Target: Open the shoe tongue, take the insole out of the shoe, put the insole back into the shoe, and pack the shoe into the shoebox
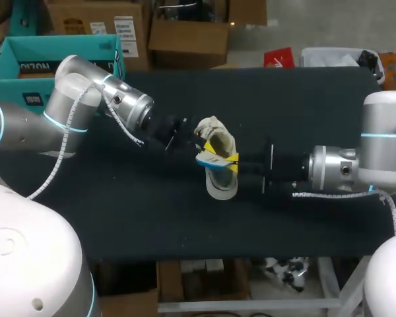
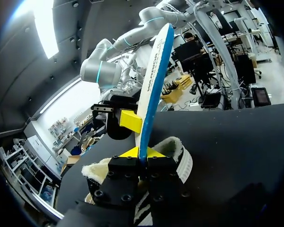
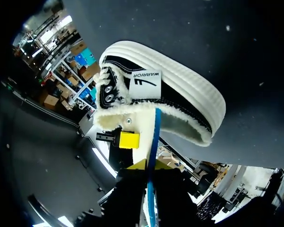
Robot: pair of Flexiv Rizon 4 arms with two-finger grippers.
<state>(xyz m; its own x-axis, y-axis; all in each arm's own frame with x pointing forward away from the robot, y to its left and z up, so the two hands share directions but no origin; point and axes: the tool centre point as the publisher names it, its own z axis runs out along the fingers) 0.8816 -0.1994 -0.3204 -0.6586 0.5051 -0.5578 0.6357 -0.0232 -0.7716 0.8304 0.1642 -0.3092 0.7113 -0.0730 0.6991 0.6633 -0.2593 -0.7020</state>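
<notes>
Your left tool is clamped on one end of the blue-edged insole. Your right tool looks pinched on the same insole from the other side, though its dark fingers hide most of that grip. The shoe sits mid-worktop between both tools, fuzzy opening facing up. The teal shoebox is off at the far left corner.
</notes>
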